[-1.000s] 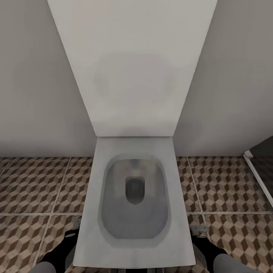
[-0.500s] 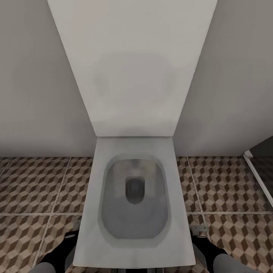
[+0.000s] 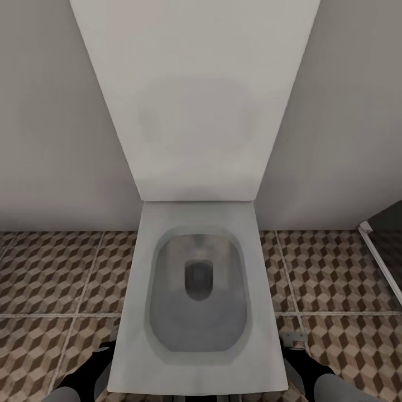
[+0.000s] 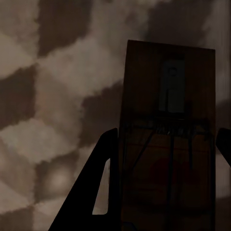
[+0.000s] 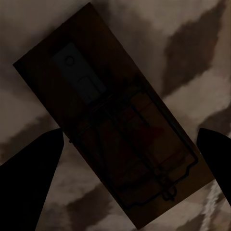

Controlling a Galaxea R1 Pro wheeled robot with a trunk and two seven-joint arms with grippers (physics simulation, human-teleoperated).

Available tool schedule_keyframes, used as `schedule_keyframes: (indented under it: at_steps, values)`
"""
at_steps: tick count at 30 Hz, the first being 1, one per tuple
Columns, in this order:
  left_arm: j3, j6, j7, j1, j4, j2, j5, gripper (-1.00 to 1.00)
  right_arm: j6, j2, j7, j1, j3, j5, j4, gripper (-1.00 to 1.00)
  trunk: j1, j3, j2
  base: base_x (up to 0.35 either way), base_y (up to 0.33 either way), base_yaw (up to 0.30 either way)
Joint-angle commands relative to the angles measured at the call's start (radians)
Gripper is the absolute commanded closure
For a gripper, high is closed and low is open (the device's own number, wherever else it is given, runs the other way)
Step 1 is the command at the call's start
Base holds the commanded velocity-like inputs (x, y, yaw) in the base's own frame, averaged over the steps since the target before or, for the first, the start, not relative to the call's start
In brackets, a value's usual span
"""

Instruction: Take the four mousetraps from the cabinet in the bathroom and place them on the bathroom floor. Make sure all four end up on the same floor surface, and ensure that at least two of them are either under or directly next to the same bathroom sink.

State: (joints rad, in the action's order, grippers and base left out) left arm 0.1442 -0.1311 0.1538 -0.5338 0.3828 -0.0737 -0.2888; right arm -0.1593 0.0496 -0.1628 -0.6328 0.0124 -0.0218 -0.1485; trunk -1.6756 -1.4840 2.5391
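1. Straight ahead at 12 o'clock in the head view stands a white toilet (image 3: 262, 312), lid (image 3: 195, 100) raised against the wall. Patterned floor (image 3: 56, 268) runs out at 9 and 3 o'clock.
2. Left arm (image 3: 89, 374) sits low at 7 o'clock and right arm (image 3: 307, 368) at 5 o'clock, flanking the bowl.
3. Left claw (image 4: 168, 132): a first mousetrap (image 4: 168, 96) lies lengthwise between its fingers, over the floor tiles. Fingers stand close on both edges. Whether they are clamped cannot be told.
4. Right claw (image 5: 130, 131): a second mousetrap (image 5: 110, 110) sits slantwise between its fingers, close over the tiles. Grip or release likewise cannot be told.
5. Progress, as judged: two traps are out and at floor level, or nearly so. The spot is beside the toilet, so the sink condition looks unmet here.
6. Whether either trap rests on the tiles is unclear, since both wrist views are dark. The bowl hides both claws from the head camera. The state of the other two traps cannot be established.
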Motion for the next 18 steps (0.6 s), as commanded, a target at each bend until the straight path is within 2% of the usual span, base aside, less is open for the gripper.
schedule_keyframes:
  at_steps: [1, 8, 18]
  values:
    - [0.009, -0.005, 0.007, 0.000, 0.002, -0.001, -0.008, 1.00, -0.006, -0.001, -0.009, 0.001, -0.006, 0.011, 0.000, 1.00, 0.000, -0.001, 0.000, 0.000, 0.000, 0.000]
    - [0.006, -0.005, -0.031, 0.000, 0.002, -0.003, -0.013, 1.00, -0.005, -0.001, -0.009, 0.001, -0.006, 0.011, 0.000, 1.00, 0.000, -0.001, 0.000, 0.000, 0.000, 0.000]
    - [0.005, -0.008, -0.039, 0.000, -0.003, -0.005, -0.016, 1.00, -0.005, -0.001, -0.009, 0.001, -0.006, 0.011, 0.000, 1.00, 0.000, -0.001, 0.000, 0.000, 0.000, 0.000]
